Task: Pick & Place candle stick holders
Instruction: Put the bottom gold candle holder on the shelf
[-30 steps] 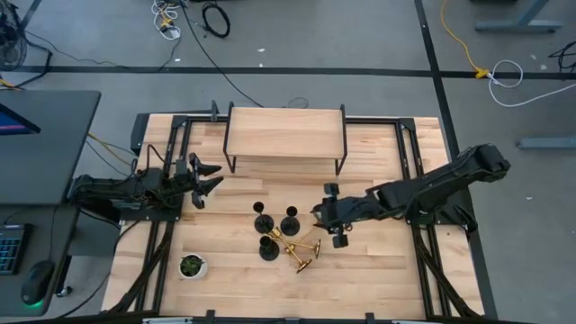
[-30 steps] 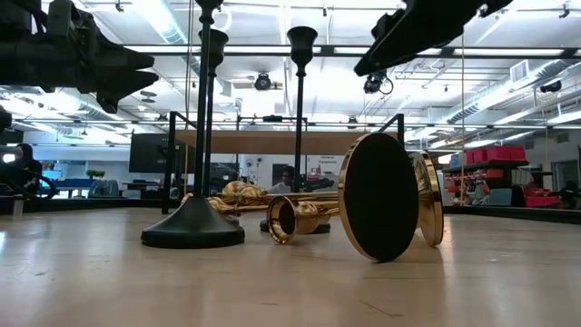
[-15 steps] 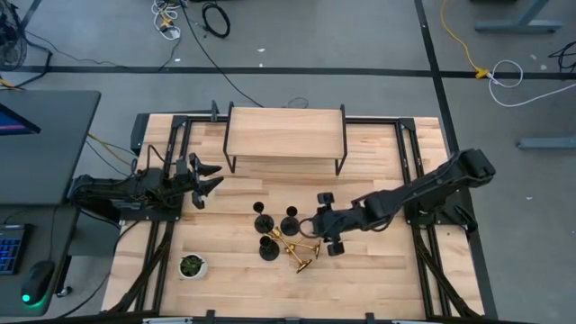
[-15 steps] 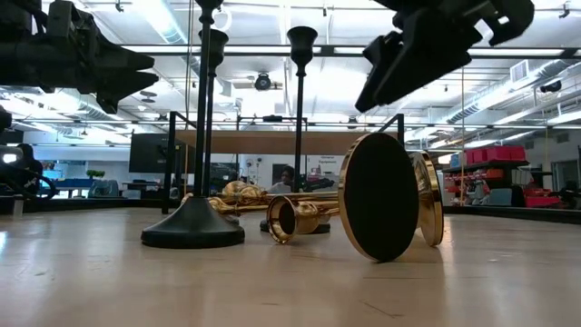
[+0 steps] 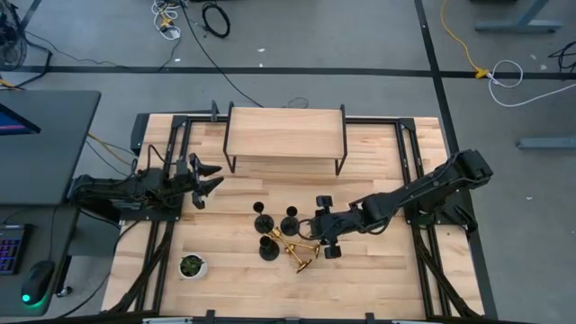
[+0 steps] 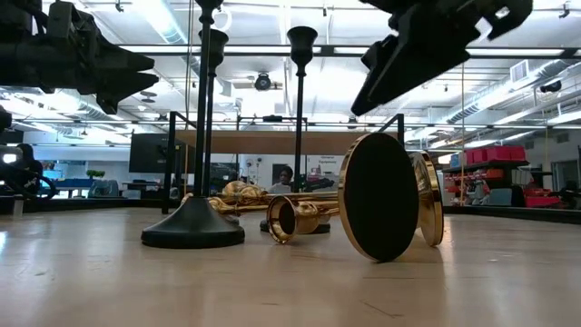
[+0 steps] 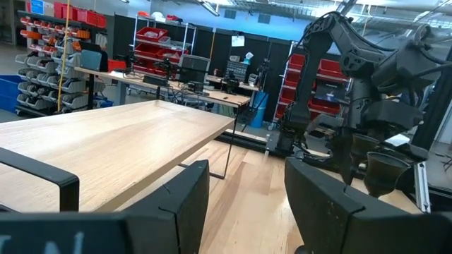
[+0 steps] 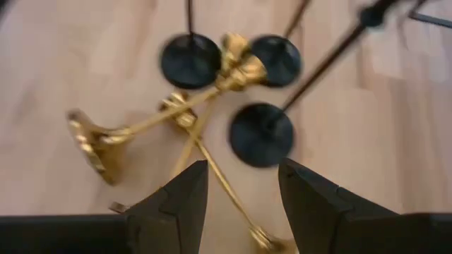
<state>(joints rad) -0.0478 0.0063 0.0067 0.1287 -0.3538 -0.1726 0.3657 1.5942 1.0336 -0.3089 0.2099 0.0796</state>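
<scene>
left hand idle at bench left edge, fingers spread, empty. black holders upright mid-bench, gold holders toppled and crossed just beside them. right hand hovers above gold pile, fingers apart, empty. risk: descent clips upright black stems, or tangled gold stems drag neighbours.

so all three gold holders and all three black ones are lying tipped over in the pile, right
Not quite. The gold holders do lie tipped over, but the three black holders stand upright on their bases, as the low view shows with their stems rising straight up.
</scene>
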